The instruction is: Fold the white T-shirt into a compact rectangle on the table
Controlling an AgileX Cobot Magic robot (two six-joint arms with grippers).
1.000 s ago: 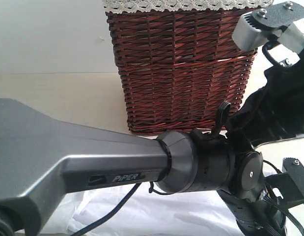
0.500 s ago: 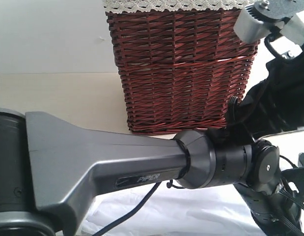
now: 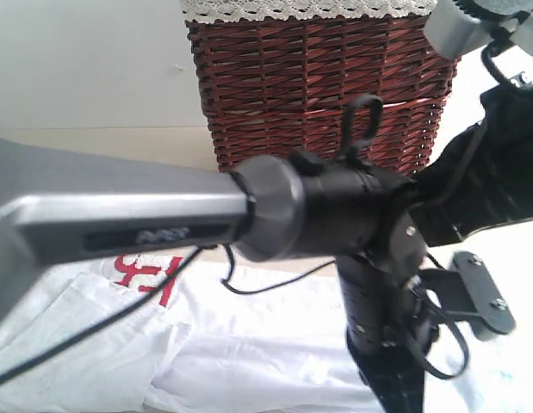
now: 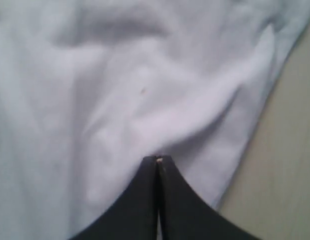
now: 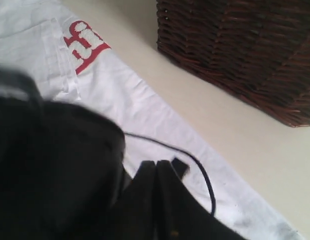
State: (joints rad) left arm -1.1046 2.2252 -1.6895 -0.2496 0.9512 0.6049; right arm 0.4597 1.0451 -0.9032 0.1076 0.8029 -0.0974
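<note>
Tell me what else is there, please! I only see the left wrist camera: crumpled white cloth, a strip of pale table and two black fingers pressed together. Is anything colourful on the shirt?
Observer: Yes. The white cotton T-shirt has fuzzy white letters outlined in red; the exterior view shows them.
Operator: What's behind the shirt?
Observer: A dark red-brown woven wicker basket stands on the pale cream table, with a strip of bare table between it and the shirt.
Operator: And the other arm's gripper?
Observer: The black right gripper is shut, over the shirt; whether it pinches any cloth I cannot tell.
</note>
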